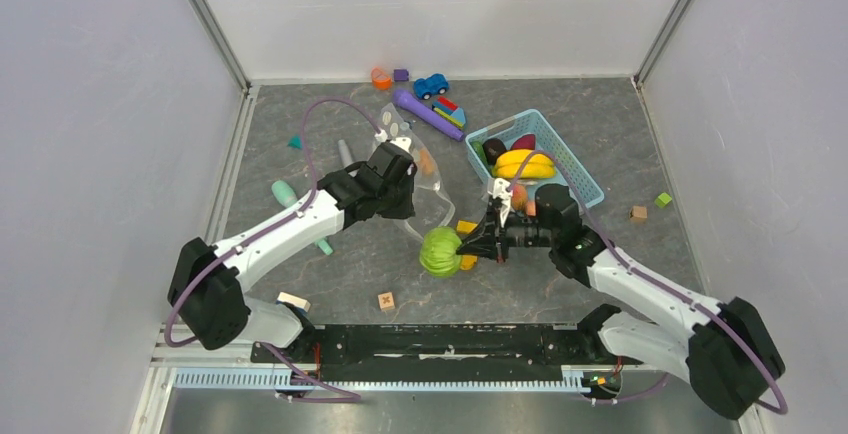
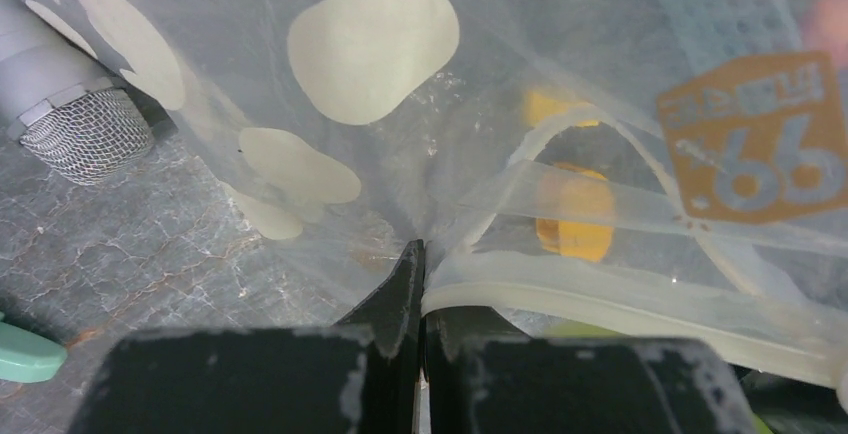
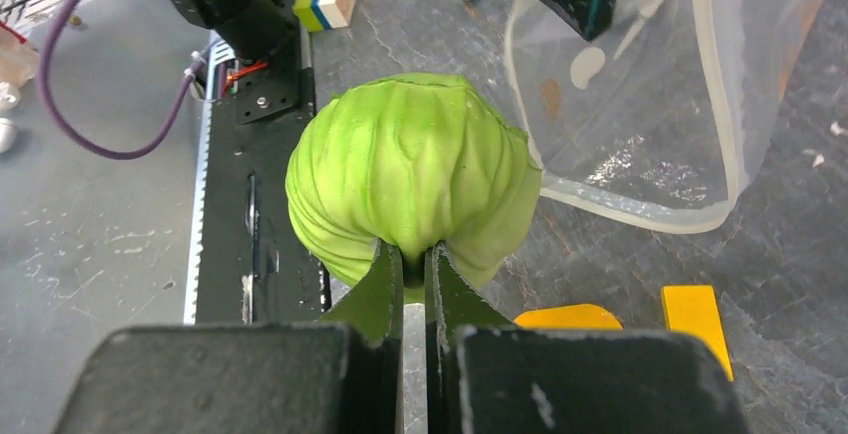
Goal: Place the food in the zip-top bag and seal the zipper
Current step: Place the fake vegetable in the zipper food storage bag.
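We are looking down on the grey table [image 1: 440,299], where the left gripper [image 2: 420,254], its fingers pressed together, is pinching a fold of the zip-top bag [image 2: 400,104]. The pinch is just beside the zipper [image 2: 620,299], the whitish strip that is running off to the right in the left wrist view. The bag is lying at mid-table, to the left of the light blue basket [image 1: 585,176], and its open rim is curving just beside the green cabbage [image 3: 410,174]. The right gripper [image 3: 412,254] is nipping the cabbage by its right edge, jaws almost closed on a thin fold of it, and is holding it at the near end of the bag, close to two yellow blocks [image 3: 697,319]. The banana bunch [image 1: 523,164] and a dark purple piece [image 1: 523,142] are sitting inside the basket. A blue toy car [image 1: 431,85] is resting near the far wall, well apart from both grippers.
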Motion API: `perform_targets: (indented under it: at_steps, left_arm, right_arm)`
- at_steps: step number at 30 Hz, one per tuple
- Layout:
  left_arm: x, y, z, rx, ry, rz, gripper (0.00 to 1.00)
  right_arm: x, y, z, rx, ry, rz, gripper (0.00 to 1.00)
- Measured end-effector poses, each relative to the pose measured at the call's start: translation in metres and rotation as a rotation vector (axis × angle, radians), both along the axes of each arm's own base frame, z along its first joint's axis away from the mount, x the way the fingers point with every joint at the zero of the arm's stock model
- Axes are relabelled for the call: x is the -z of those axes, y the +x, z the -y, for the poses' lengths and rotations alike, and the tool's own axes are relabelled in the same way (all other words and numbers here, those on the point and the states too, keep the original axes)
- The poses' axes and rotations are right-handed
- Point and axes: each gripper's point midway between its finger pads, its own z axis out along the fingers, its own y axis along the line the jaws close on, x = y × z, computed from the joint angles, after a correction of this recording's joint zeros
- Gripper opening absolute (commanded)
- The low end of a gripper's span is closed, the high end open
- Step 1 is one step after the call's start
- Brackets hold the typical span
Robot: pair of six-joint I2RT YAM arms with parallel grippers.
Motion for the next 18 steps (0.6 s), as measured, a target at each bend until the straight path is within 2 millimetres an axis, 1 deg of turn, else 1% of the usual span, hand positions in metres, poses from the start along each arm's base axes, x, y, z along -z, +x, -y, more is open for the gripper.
perform_targets:
  at_steps: [1, 2, 3, 6, 7, 11, 18]
  left_arm:
    - [-0.001, -0.001, 0.001, 0.006, -0.006, 0.002, 0.02]
    - [-0.003, -0.002, 0.003, 0.011, -0.010, 0.005, 0.02]
    - [-0.005, -0.004, 0.004, 0.017, -0.014, 0.009, 0.02]
    - [-0.009, -0.010, 0.008, 0.037, -0.022, 0.019, 0.02]
    - [-0.010, -0.011, 0.009, 0.041, -0.024, 0.023, 0.02]
    - [-0.013, -0.015, 0.010, 0.052, -0.029, 0.031, 0.02]
    - [-0.017, -0.013, 0.010, 0.044, -0.027, 0.053, 0.02]
  right_arm:
    - [0.006, 0.003, -0.002, 0.013, -0.015, -0.021, 0.00]
    - [0.013, 0.011, -0.005, 0.044, -0.036, -0.048, 0.00]
    - [0.015, 0.014, -0.006, 0.057, -0.043, -0.057, 0.00]
    - [0.019, 0.037, -0.007, 0.174, -0.067, -0.090, 0.00]
    - [0.017, 0.045, -0.008, 0.211, -0.062, -0.094, 0.00]
    - [0.005, 0.065, -0.011, 0.300, -0.016, -0.103, 0.00]
    - [-0.009, 0.084, -0.012, 0.442, 0.064, -0.164, 0.00]
